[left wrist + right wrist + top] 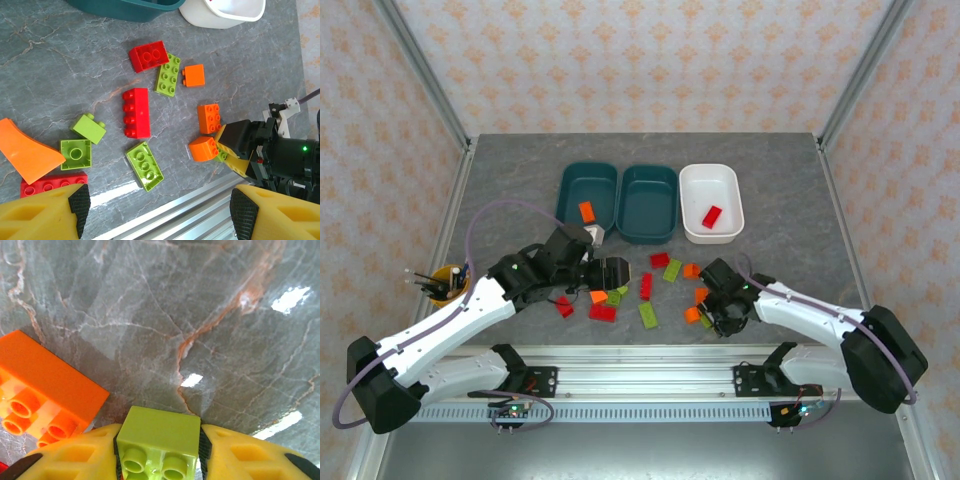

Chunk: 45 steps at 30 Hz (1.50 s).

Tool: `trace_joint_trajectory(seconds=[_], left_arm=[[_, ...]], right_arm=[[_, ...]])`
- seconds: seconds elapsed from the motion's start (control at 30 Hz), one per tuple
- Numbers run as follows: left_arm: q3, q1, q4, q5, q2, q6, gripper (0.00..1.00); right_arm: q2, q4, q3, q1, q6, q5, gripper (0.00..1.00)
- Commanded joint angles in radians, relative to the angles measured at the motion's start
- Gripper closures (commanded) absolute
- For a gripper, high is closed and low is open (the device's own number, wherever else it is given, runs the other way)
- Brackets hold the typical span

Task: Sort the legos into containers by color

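Right wrist view: the right tool (pixel 159 450) has its two yellow fingers drawn in narrow against the flanks of a green lego (pixel 157 427), which sits studs-toward-the-camera between the pads. The brick has not yet left the bench (pixel 210 315). A larger orange lego (pixel 45 385) lies just to this tool's left, apart from the grip.

From above, the three containers stand in a row well ahead of both tools. The left teal container (pixel 564 190) holds an orange brick (pixel 586 211), the white container (pixel 705 185) holds a red brick (pixel 712 216), and the middle teal container (pixel 648 205) lies bare. The step in hand looks like the pick of a green piece, and the bare teal tub, ahead and to the left of the right tool, seems its likely home.

The next move calls for a firm pinch, a straight lift clear of the orange neighbour, then a carry forward over the tub's rim before release.

The left tool (pixel 160 202) hangs wide, nothing between its fingers, with loose pieces spread on the bench just ahead of it, among them a long red lego (pixel 136 112).
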Motion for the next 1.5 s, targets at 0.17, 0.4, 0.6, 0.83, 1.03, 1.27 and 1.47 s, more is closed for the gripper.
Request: trace_joint_trajectory(seconds=[0.17, 0.4, 0.6, 0.83, 1.03, 1.27, 1.47], left_arm=[[-0.007, -0.006, 0.049, 0.026, -0.012, -0.035, 0.23], [0.076, -0.002, 0.081, 0.035, 0.005, -0.078, 0.21], [0.211, 0.083, 0.035, 0.020, 0.055, -0.092, 0.20], [0.286, 0.233, -0.060, -0.126, 0.121, -0.141, 0.20], [0.292, 0.273, -0.036, -0.168, 0.169, -0.162, 0.20], [0.249, 0.273, -0.038, -0.188, 0.159, -0.165, 0.20], [0.205, 0.273, -0.105, -0.207, 0.122, -0.169, 0.20]], right_arm=[[-0.008, -0.089, 0.034, -0.008, -0.027, 0.102, 0.69], [-0.033, -0.306, 0.333, -0.007, -0.275, 0.251, 0.72], [0.211, -0.273, 0.673, -0.008, -0.542, 0.219, 0.72], [0.643, -0.306, 1.131, -0.028, -0.727, 0.163, 0.72], [0.963, -0.337, 1.438, -0.108, -0.774, 0.122, 0.71], [1.286, -0.473, 1.830, -0.149, -0.829, 0.054, 0.67], [1.334, -0.510, 1.896, -0.153, -0.817, 0.044, 0.54]])
